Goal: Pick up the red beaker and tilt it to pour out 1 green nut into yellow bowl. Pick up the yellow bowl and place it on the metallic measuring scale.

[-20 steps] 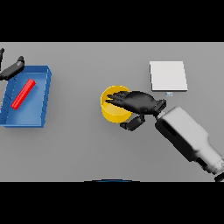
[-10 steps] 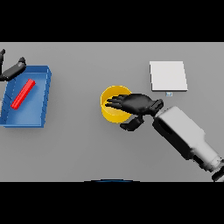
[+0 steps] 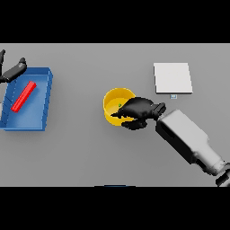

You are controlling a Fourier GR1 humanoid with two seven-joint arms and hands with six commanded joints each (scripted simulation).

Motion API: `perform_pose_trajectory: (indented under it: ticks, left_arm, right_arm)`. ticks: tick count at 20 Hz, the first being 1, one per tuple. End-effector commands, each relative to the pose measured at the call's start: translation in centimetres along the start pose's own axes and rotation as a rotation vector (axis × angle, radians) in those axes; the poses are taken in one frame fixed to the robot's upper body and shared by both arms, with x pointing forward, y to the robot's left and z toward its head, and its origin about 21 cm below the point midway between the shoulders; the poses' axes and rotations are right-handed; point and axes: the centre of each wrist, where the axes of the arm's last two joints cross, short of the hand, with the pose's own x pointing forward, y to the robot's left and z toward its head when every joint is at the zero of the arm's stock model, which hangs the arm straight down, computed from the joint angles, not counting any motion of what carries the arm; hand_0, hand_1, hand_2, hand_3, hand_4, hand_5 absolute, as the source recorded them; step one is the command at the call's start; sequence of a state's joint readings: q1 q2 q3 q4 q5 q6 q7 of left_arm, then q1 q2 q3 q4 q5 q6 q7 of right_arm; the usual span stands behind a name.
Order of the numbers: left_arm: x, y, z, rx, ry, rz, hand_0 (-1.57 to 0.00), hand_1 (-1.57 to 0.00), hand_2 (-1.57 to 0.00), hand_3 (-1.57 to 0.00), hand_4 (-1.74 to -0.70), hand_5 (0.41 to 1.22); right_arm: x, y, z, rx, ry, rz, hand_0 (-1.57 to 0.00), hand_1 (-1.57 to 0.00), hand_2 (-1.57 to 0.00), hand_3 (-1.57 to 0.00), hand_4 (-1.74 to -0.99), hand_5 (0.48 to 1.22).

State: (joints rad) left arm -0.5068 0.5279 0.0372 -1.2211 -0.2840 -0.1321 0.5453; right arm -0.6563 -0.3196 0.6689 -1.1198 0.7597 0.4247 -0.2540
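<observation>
Round yellow bowl (image 3: 117, 105) at frame centre, holding one small green nut (image 3: 119, 105). The right hand (image 3: 138, 112) lies over the bowl's right rim, its fingers curled down across the rim and the thumb apparently below the bowl's lower edge, so it appears to pinch the wall. The flat square metallic measuring scale (image 3: 173, 77) lies to the upper right of the bowl, well apart, on the side of the right arm. The left hand (image 3: 13, 70) sits at the upper left, fingers relaxed, beside the blue rectangular tray (image 3: 39, 124) containing a long red beaker (image 3: 24, 96).
</observation>
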Motion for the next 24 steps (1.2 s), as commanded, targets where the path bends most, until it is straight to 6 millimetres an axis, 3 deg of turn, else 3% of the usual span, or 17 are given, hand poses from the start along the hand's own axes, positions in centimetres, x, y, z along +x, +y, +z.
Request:
perform_pose_trajectory:
  ticks: [1,4,9,13,17,19,23,24]
  left_arm:
    - [-0.2,0.0,-0.1,0.000,0.007,0.001,0.00,0.00,0.00,0.00,-0.79,0.733]
    - [-0.3,-0.2,-0.2,-0.005,-0.007,0.003,0.00,0.00,0.00,0.00,-0.79,0.735]
    - [-0.1,-0.2,-0.5,-0.004,-0.004,-0.004,0.00,0.00,0.00,0.00,-0.79,0.725]
    - [-0.1,-0.1,-0.3,0.004,-0.008,-0.002,0.00,0.00,0.00,0.00,-0.78,0.727]
    - [-0.2,0.4,0.0,0.007,-0.023,0.005,0.00,0.00,0.00,0.00,-0.79,0.737]
    - [0.0,0.7,-0.2,0.019,-0.026,0.011,0.00,0.00,0.00,0.00,-0.80,0.737]
    - [-0.2,0.8,-0.1,0.014,-0.020,0.003,0.00,0.00,0.00,0.00,-0.80,0.747]
    - [-0.1,1.0,0.0,0.016,-0.020,0.004,0.00,0.00,0.00,0.00,-0.79,0.748]
  right_arm:
    - [0.0,-0.2,-0.1,0.002,0.007,-0.008,-0.94,-0.81,-0.79,-0.98,-1.521,1.108]
    - [0.0,-0.3,0.3,0.011,0.000,-0.003,-1.25,-1.18,-1.17,-1.05,-1.621,1.163]
    - [0.4,-1.5,0.9,0.002,0.044,0.002,-1.46,-1.44,-1.44,-1.21,-1.692,1.202]
    - [0.2,-3.1,2.2,-0.017,0.043,-0.008,-1.53,-1.52,-1.52,-1.36,-1.714,1.213]
    - [0.4,-5.2,3.9,-0.033,0.060,0.007,-1.55,-1.55,-1.55,-1.30,-1.721,1.218]
    - [-0.1,-5.7,4.3,-0.031,0.090,0.005,-1.56,-1.55,-1.56,-1.36,-1.724,1.218]
    - [-1.4,-6.9,5.6,-0.062,0.138,0.005,-1.57,-1.56,-1.56,-1.27,-1.723,1.219]
    - [-1.8,-7.2,6.0,-0.078,0.160,0.013,-1.47,-1.53,-1.57,-1.28,-1.723,1.220]
